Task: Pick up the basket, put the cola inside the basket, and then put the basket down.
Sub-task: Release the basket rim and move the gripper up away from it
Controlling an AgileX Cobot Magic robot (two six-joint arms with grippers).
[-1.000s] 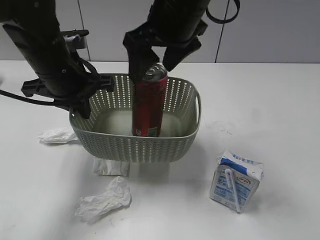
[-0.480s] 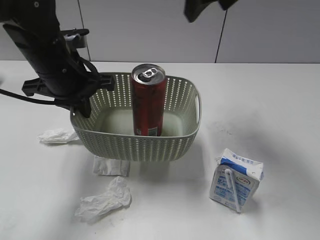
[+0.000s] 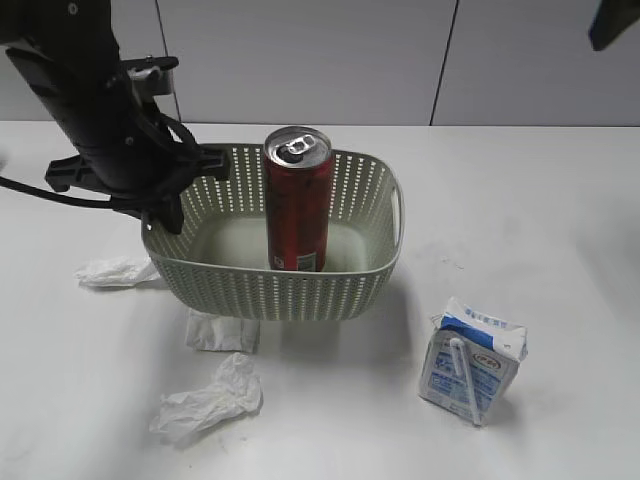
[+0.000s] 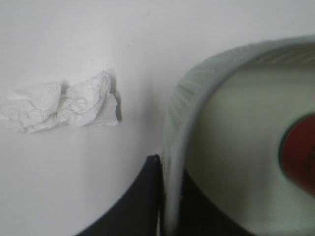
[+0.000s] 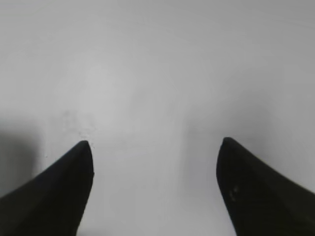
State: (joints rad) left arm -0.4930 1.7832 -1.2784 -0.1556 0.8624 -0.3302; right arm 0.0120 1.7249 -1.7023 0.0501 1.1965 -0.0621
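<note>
The pale sage-green basket (image 3: 285, 290) is held up over the middle of the white table. The red cola can (image 3: 297, 205) stands upright inside it, its silver top above the rim. My left gripper (image 3: 165, 210) is shut on the basket's left rim; in the left wrist view the rim (image 4: 172, 162) runs between its two black fingers (image 4: 170, 196), and a bit of the red cola (image 4: 300, 152) shows at the right. My right gripper (image 5: 155, 147) is open and empty over bare table; only a dark bit of that arm (image 3: 610, 22) shows at the exterior view's top right corner.
A blue-and-white milk carton (image 3: 472, 362) with a straw stands at the front right. Crumpled white tissues lie left of the basket (image 3: 115, 270), at its front (image 3: 222, 333) and further forward (image 3: 205, 402). One tissue (image 4: 64, 105) shows in the left wrist view.
My right gripper let go of the cola, rose and swung away to the upper right, nearly out of the exterior view. The cola stays upright in the basket. The left arm has not moved.
</note>
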